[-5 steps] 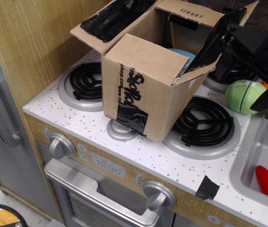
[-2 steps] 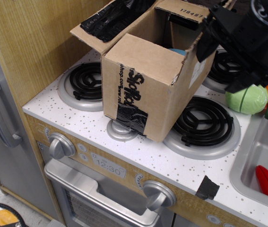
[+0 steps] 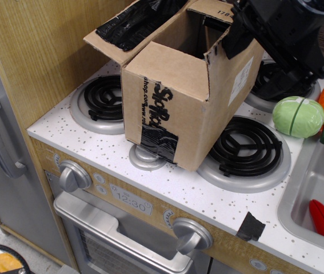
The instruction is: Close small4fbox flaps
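The brown cardboard box with black letters [image 3: 176, 108] stands upright on the white speckled toy stove table [image 3: 173, 188], one corner pointing forward, between the black coil burners [image 3: 244, 145]. Its black-taped flap [image 3: 130, 23] leans out left. The black robot gripper [image 3: 282, 34] presses the right flap; its fingers are hidden.

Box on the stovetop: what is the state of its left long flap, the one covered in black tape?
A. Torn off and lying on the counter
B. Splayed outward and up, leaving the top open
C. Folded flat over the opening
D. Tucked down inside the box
B. The black-taped left flap angles outward from the box, toward the wooden wall, and the box interior is still visible below it.
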